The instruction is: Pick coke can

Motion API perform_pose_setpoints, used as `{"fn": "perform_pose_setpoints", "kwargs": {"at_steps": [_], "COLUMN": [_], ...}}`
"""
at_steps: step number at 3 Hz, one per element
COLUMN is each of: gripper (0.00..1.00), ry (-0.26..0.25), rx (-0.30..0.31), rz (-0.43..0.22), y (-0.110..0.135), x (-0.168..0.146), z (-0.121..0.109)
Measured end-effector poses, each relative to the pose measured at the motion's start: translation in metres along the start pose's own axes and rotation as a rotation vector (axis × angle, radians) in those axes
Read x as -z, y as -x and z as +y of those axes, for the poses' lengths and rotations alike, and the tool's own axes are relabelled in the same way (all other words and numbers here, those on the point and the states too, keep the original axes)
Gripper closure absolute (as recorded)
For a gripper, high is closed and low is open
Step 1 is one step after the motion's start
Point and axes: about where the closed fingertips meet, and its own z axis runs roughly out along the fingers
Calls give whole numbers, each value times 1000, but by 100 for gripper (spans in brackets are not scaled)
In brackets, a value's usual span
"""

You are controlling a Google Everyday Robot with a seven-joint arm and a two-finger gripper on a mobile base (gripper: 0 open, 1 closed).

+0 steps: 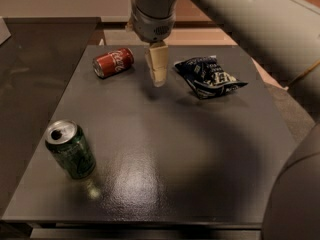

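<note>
In the camera view, the small red aluminium coke can [113, 62] lies on its side at the far left of the dark desk [175, 154]. The cream-coloured tool [159, 80] hangs just to its right, not touching it; I cannot tell whether it is wide or narrow. It should move left, centre over the can's round body, then descend.

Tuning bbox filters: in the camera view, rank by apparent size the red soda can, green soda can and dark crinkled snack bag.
1. Dark blue crinkled snack bag and upright green aluminium can: about alike; the can sits nearest the camera.
2. Red aluminium coke can, lying farther back: smallest.
The gripper hangs between it and the bag.
</note>
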Motion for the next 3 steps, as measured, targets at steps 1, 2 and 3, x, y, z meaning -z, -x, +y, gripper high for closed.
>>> {"fn": "perform_pose_setpoints", "kwargs": {"at_steps": [1, 2, 3], "gripper": [0, 0, 0], "ry": [28, 47, 65], "rx": [59, 119, 180], "rz": [36, 81, 137], "y": [11, 23, 34], "x": [-22, -40, -58], "z": [-24, -51, -74]}}
